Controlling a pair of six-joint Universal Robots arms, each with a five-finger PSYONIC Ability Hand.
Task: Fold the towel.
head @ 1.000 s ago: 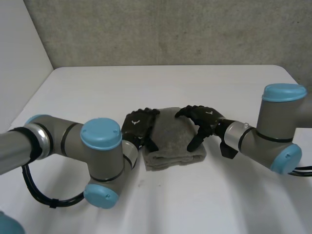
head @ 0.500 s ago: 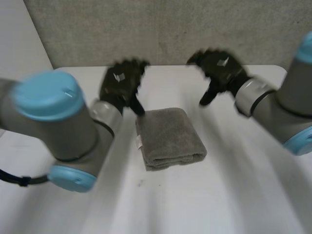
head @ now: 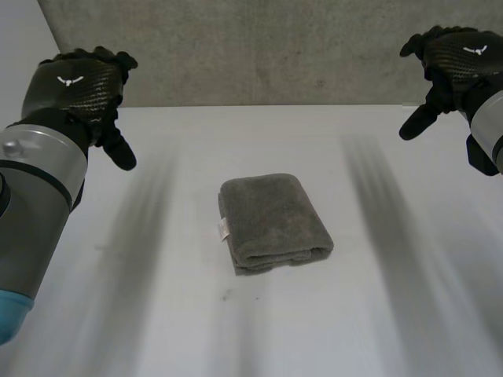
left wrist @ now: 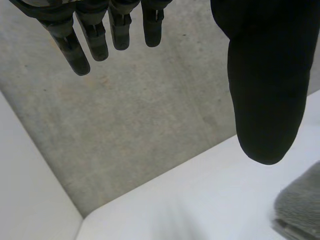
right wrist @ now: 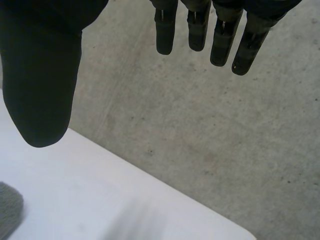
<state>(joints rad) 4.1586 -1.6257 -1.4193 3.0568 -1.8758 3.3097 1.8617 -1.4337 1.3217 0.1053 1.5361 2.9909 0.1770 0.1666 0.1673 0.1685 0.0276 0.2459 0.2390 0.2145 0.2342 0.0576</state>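
Head cam looks down on white table (head: 377,314) w/ folded grey towel (head: 273,222); wrist cams face grey concrete wall (left wrist: 150,125), sharing towel edge.

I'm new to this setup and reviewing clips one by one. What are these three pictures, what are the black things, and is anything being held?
This is a two-armed robot at a white table. The black things are its mechanical hands. The wide picture comes from a head camera looking down at the table: the left hand is raised at one side, the right hand at the other. The other two pictures come from a camera on each wrist, looking along the palm, so you see that hand's own fingers and thumb against the grey wall. On the table lies one grey towel, folded into a thick packet. Both hands are open and hold nothing; neither touches the towel.
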